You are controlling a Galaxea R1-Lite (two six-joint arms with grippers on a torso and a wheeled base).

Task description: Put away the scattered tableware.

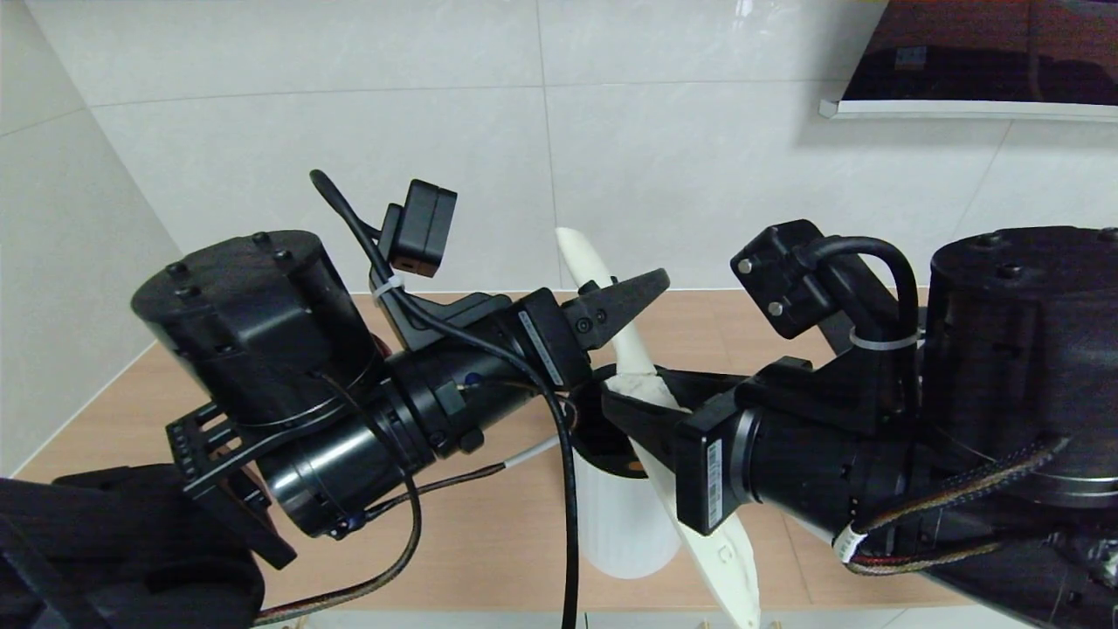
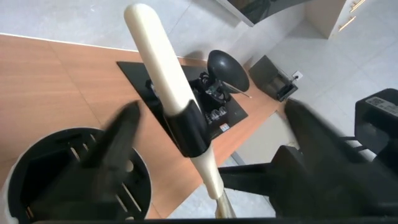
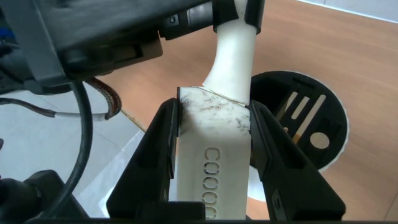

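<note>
The right gripper is clamping the white knife between its jaws at the blade; the left gripper is gaping wide around the handle.

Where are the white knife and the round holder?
white knife (image 3: 214, 127): right wrist view, on its flat blade.
round holder (image 1: 624, 524): head view, on its white side wall.

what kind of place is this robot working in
Most likely a kitchen: a white tiled wall behind a wooden countertop, a white utensil holder standing on it, and a white knife clamped in the right gripper.
</note>
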